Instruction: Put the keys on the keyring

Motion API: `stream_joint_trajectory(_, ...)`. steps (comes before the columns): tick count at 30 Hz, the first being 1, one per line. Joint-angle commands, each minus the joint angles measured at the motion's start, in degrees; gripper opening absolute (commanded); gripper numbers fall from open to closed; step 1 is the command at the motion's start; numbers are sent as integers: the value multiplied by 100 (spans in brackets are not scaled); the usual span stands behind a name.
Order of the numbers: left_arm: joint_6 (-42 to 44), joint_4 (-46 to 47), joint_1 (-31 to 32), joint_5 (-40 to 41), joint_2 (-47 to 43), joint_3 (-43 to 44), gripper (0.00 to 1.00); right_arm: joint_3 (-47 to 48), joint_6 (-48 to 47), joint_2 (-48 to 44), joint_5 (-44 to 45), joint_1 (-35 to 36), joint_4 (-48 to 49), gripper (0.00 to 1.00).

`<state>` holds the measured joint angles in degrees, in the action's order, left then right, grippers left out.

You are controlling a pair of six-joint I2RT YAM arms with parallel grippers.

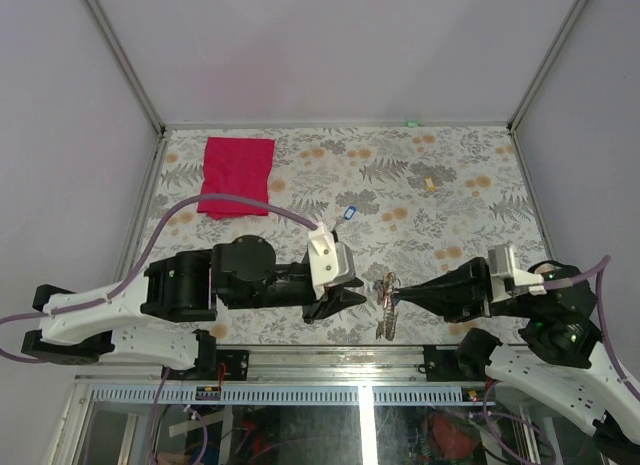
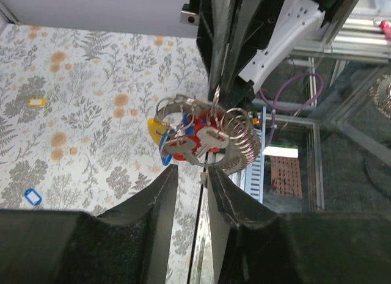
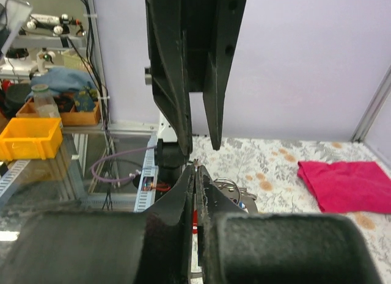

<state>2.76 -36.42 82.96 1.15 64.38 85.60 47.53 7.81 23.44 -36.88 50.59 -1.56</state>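
Your right end effector (image 3: 195, 167) is fully closed and pinches the keyring (image 2: 177, 102), holding it in the air above the near edge of the worktop (image 1: 450, 225), between the two arms. Several keys (image 2: 204, 140) with red, yellow and blue tags hang from it in a loose cluster. Your left end effector (image 2: 190, 171) faces the cluster with its jaws partly open and nothing between them. A blue-tagged key (image 1: 349, 212) and a yellow-tagged key (image 2: 38, 102) lie flat on the worktop, well apart from the ring. Expect the ring to be light, stiff, thin and slippery; it may pivot in a two-point pinch, and the cluster will swing. Exactly where the wire sits in the closed jaws is not clear. Grip a loose key by its plastic tag, leaving the metal eye clear for threading.
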Motion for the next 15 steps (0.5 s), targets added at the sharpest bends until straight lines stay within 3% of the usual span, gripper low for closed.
stream_joint_trajectory(1, -246, 1865, 45, 154, -466, -638, 28, -55, 408, -217, 284, -10, 1095, 0)
stream_joint_trajectory(15, -282, 3295, 45, -299, -615, -1294, 29, -197, 672, -141, 286, -4, 1540, 0)
